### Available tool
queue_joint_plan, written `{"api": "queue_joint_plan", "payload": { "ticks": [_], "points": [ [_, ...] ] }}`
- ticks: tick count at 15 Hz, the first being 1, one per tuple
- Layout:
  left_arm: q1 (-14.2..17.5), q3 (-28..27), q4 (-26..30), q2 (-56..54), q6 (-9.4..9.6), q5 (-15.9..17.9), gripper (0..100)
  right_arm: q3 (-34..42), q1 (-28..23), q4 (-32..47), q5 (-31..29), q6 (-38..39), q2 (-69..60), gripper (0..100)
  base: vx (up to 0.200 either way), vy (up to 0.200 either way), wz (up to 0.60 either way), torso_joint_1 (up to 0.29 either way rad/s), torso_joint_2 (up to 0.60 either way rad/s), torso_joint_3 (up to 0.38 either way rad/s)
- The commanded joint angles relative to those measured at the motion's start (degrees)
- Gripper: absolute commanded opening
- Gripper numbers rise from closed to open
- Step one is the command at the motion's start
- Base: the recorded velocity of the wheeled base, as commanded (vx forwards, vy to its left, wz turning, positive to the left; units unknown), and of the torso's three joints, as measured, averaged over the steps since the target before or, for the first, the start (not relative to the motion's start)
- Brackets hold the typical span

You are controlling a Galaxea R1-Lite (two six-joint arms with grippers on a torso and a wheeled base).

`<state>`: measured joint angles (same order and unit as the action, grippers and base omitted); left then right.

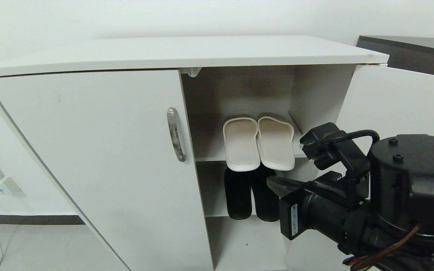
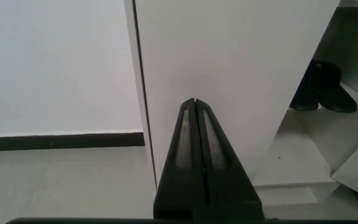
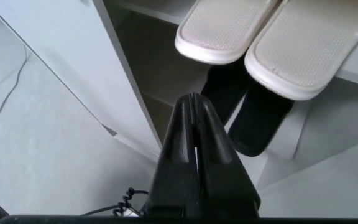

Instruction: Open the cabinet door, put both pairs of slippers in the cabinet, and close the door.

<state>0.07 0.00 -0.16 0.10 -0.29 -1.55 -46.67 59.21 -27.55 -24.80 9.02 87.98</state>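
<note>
Your right gripper (image 3: pixel 194 98) closed, empty, cream foam slippers (image 1: pixel 258 142) on the shelf (image 1: pixel 208 148) above its tip, black slippers (image 1: pixel 238 195) just ahead, white cabinet door (image 1: pixel 398 101) open to its right, left gripper (image 2: pixel 194 103) likewise closed, empty.

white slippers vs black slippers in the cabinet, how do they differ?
Colour: the white slippers are off-white, the black slippers black.
Shelf: the white slippers sit on the upper shelf, the black slippers on the middle shelf, partly hidden beneath them.
Shared: each pair lies side by side in the cabinet's open right compartment, ends poking past the shelf edge.
</note>
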Motion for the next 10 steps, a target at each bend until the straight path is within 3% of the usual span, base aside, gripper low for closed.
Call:
{"api": "queue_joint_plan", "payload": {
  "ticks": [1, 10],
  "points": [
    [0.01, 0.0, -0.02, -0.01, -0.06, -0.03, 0, 0.17, 0.03, -0.05, -0.17, 0.03, 1.14, 0, -0.2, 0.0, 0.0, 0.002, 0.0, -0.002],
    [0.01, 0.0, -0.02, -0.01, -0.06, -0.03, 0, 0.7, 0.12, -0.05, -0.25, 0.03, 1.32, 0, -0.2, 0.0, 0.0, 0.002, 0.0, 0.003]
  ]
}}
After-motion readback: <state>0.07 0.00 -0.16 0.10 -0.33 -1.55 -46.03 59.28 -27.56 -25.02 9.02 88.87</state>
